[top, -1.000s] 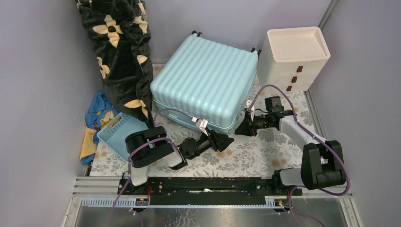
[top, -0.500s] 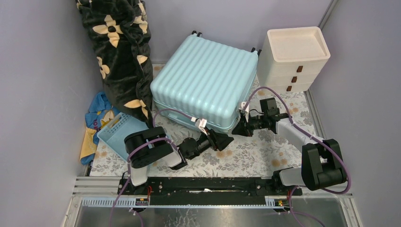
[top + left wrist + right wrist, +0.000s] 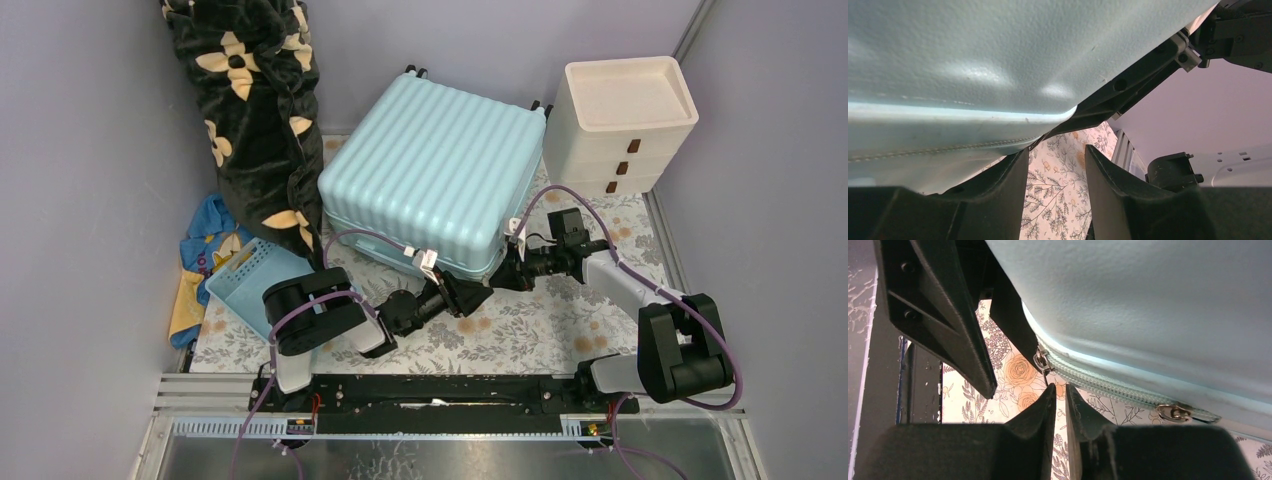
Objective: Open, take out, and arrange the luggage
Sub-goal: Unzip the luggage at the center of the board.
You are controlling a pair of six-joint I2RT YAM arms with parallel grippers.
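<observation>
Meanwhile, both grippers are crowding the near corner of the closed luggage (image 3: 435,170), which is lying flat toward the table's (image 3: 540,330) far edge. Left gripper (image 3: 478,296) is hovering half-spread and empty. Right gripper's (image 3: 503,274) fingers (image 3: 1040,410) are sitting almost together, holding nothing, just below a zipper pull (image 3: 1042,360). Arms this close are risking a collision, or narrow tips slipping off the small pull.

The luggage (image 3: 432,165), a pale aqua ribbed hard-shell case, lies flat, zipped shut, slightly skewed, at the far centre.
</observation>
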